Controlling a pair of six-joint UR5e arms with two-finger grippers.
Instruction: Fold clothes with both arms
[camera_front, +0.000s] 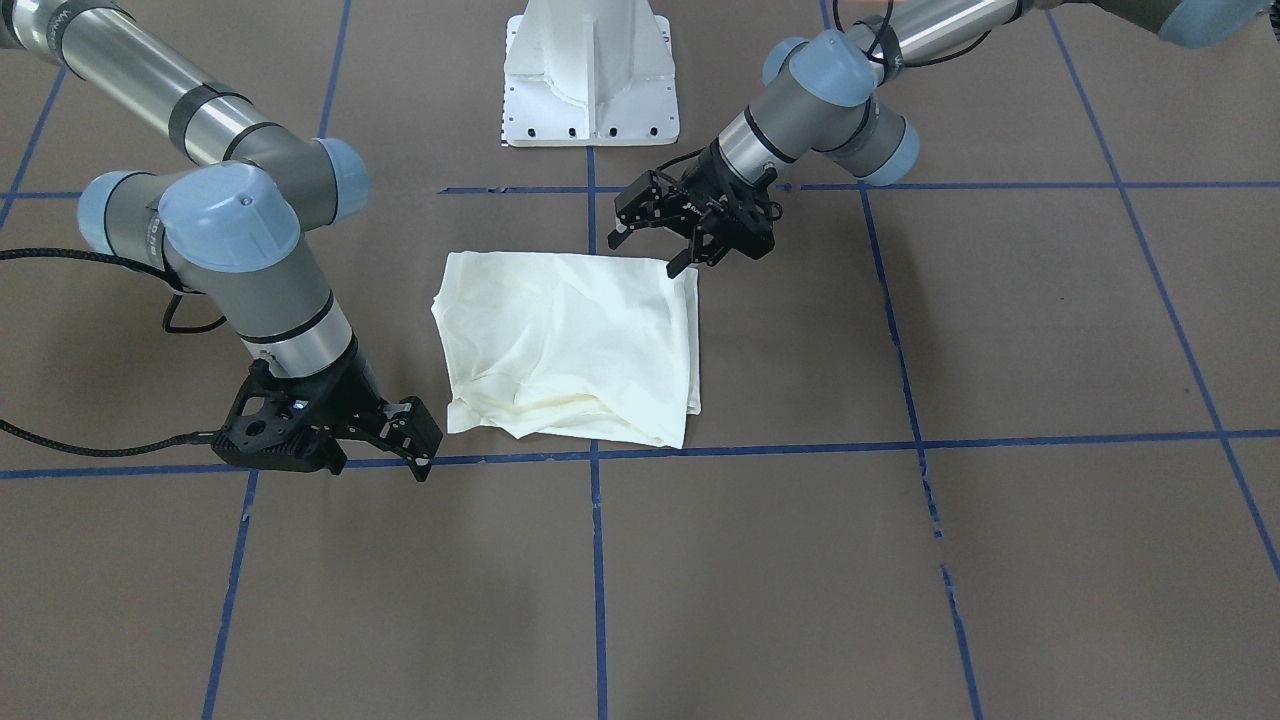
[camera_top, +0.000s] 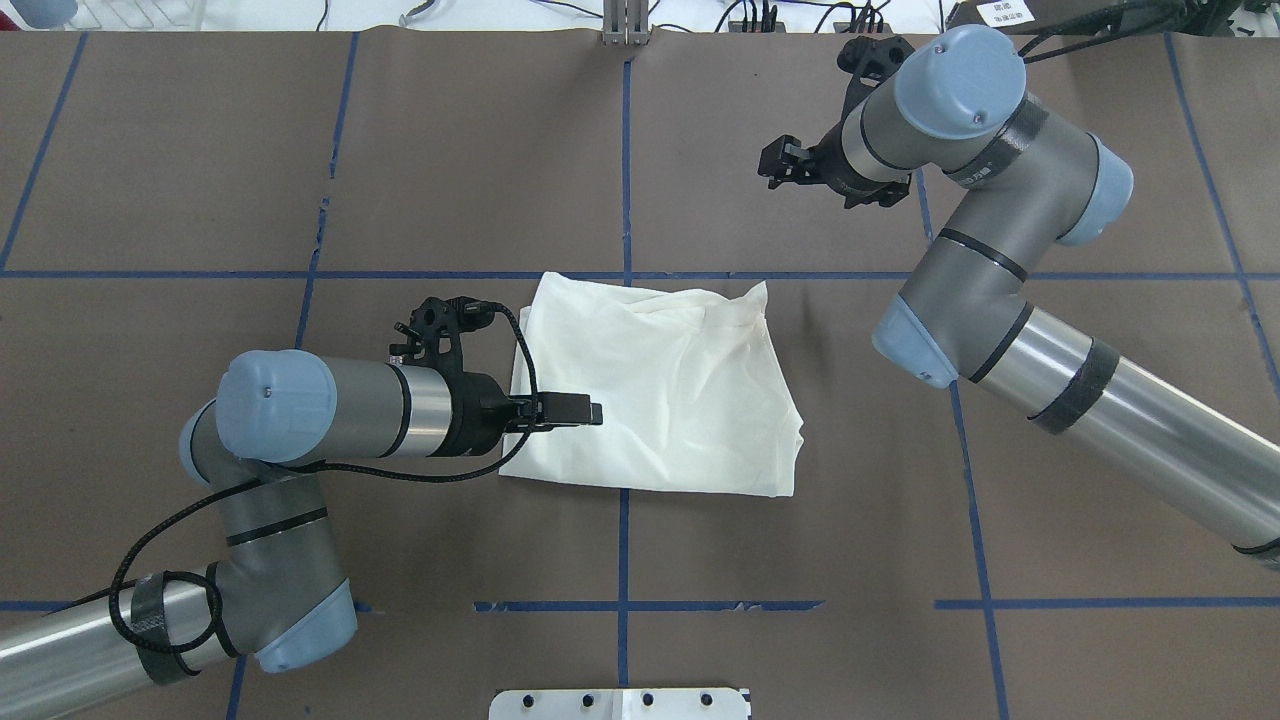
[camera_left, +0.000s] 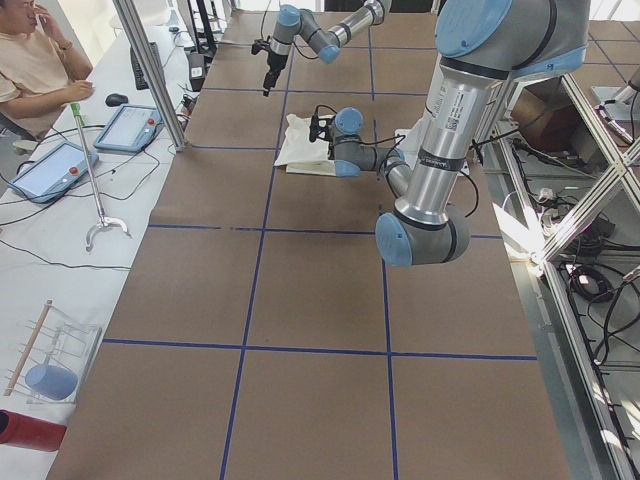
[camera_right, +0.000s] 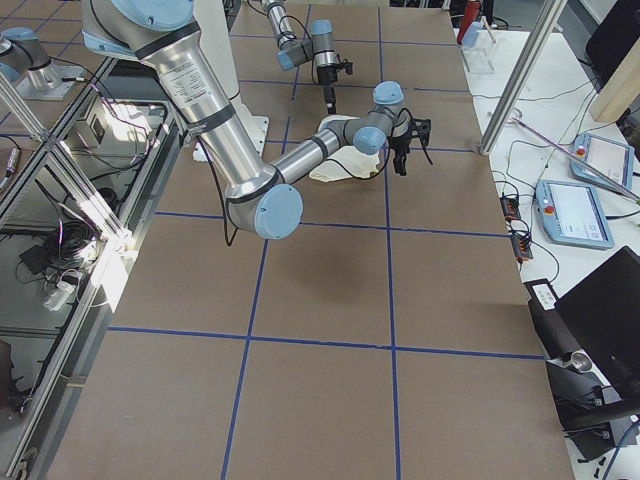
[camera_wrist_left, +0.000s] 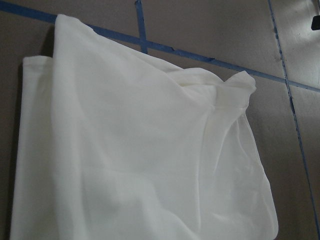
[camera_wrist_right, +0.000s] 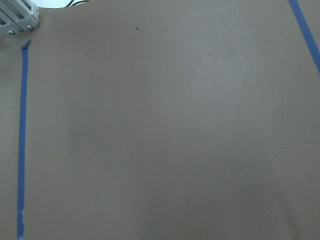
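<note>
- The T-shirt (camera_front: 570, 340) lies folded, plain side up, at table centre. It looks light, limp and prone to layers sliding, so I'd pinch a corner through every layer.
- The left gripper (camera_front: 650, 252), jaws apart and empty, hovers at the shirt's 9 o'clock edge in the overhead view.
- The right gripper (camera_front: 380, 466), spread and empty, stands apart toward 1 o'clock.

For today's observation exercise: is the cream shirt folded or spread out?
Folded: the cream shirt lies as a compact rectangle with layered edges showing; no sleeves stick out.
</note>
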